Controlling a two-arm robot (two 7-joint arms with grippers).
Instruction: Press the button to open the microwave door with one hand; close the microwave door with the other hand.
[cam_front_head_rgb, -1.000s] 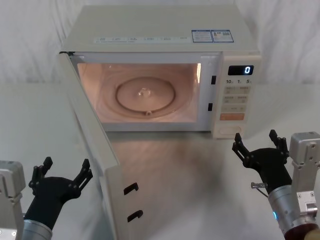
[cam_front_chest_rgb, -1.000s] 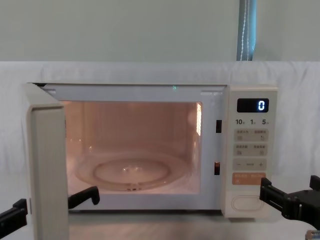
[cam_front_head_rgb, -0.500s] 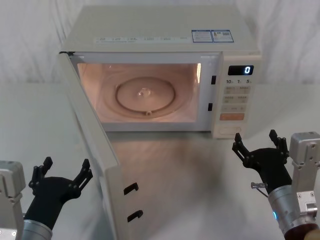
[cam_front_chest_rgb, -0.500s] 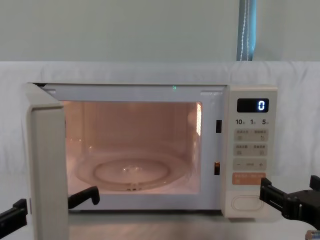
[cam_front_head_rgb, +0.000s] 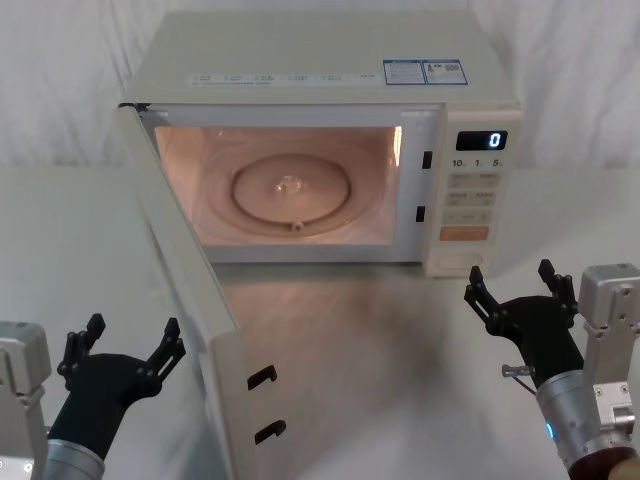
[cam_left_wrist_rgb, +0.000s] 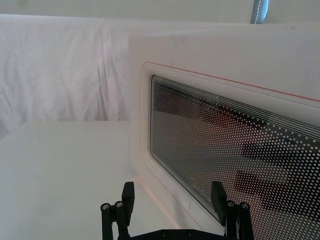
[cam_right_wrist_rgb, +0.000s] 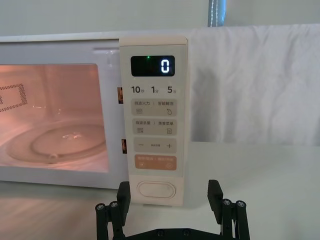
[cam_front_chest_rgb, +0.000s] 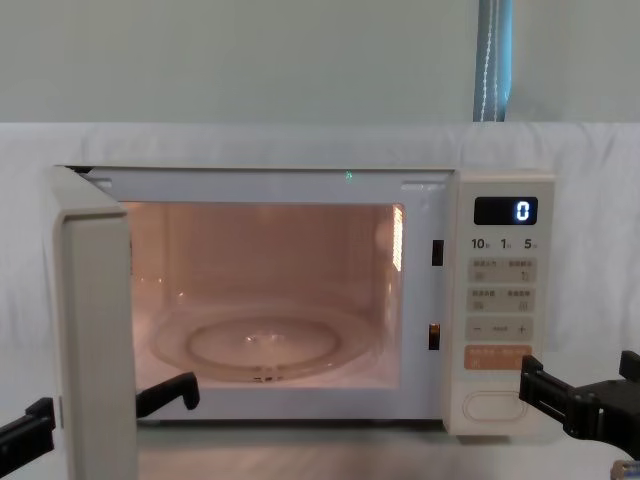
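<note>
Nothing moved since a second ago: same places for both grippers, same angle for the door

Nearest, low on the robot's left: left gripper (cam_front_head_rgb: 122, 345), fingers spread apart and holding nothing, just outside the outer face of the microwave door (cam_front_head_rgb: 185, 300). Seen from the left wrist, fingertips (cam_left_wrist_rgb: 128, 190) close to the dark dotted window but not touching. A good place for a push on the outer face, so probably waiting for the closing step.

Low on the right, a little farther forward: right gripper (cam_front_head_rgb: 510, 290), also spread wide and empty, just in front of the control panel (cam_right_wrist_rgb: 153, 120) and apart from it. In the right wrist view, directly facing the button (cam_right_wrist_rgb: 155, 189), the wide pill-shaped key at the bottom of the panel, under the orange key (cam_right_wrist_rgb: 155, 162). Likely drawn back a little here, clear of the panel, since the pressing looks done.

Between the two: door swung far out toward the robot, hinged at the left side, latch hooks (cam_front_head_rgb: 262, 376) on its free edge.

Farther back: lit cavity with the glass turntable (cam_front_head_rgb: 290, 190) lying flat, display (cam_front_chest_rgb: 505, 211) showing 0.

Judged from this: first half finished, door not yet closed
</note>
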